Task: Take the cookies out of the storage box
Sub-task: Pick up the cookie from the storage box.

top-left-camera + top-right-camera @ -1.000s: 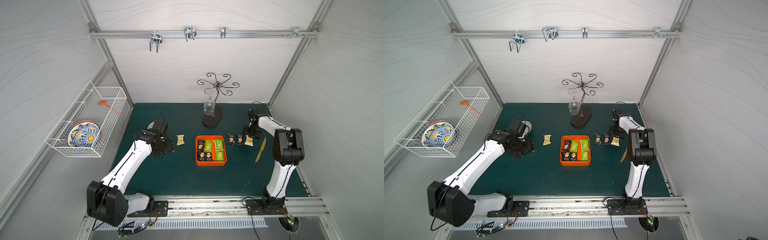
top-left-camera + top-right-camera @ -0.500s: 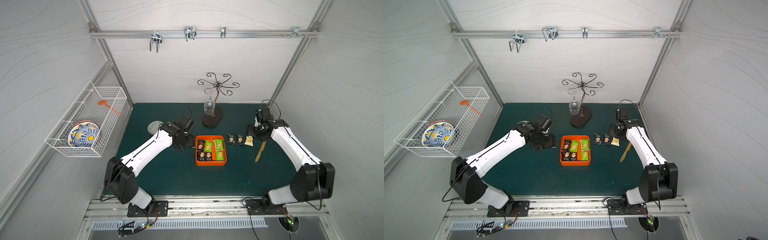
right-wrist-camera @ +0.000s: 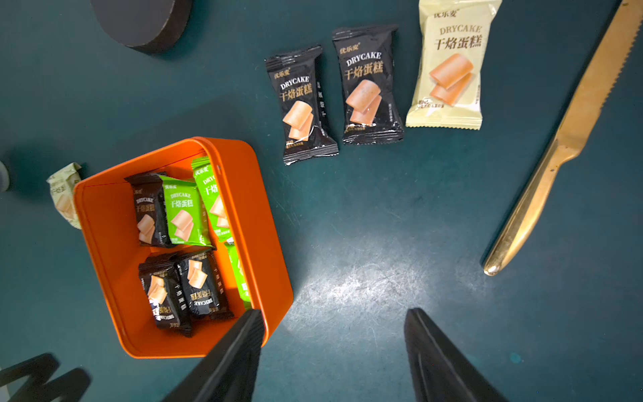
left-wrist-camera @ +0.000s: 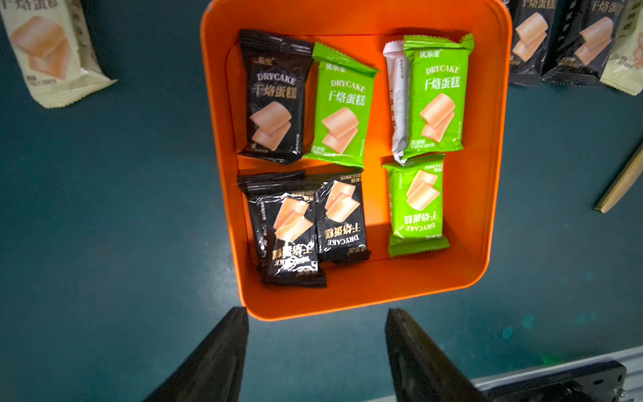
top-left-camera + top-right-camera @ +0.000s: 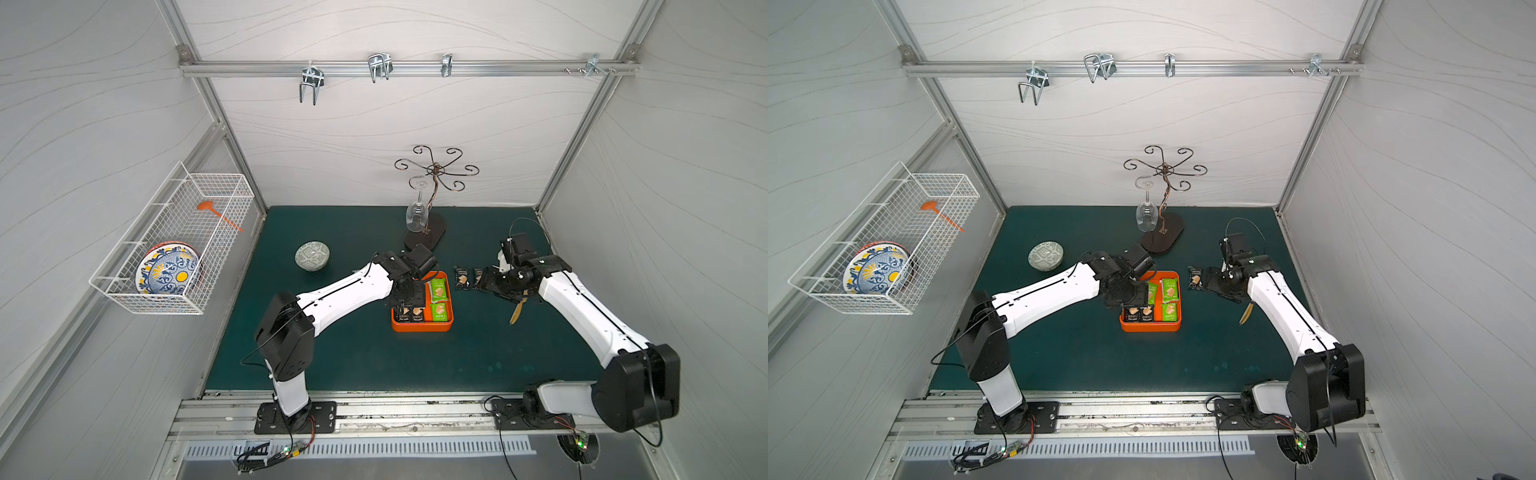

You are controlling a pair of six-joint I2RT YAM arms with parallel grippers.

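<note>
Now the left gripper [image 4: 316, 311] has swung from mid-left over the box [image 5: 422, 326], centre frame, jaws apart, empty; the right gripper [image 3: 334, 310] gapes empty too. Several cookies [image 4: 342, 115] remain inside, so another pick looks due.

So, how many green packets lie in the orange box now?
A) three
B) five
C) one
A: the left wrist view shows three green packets inside the orange box, lying beside the black ones.
</note>
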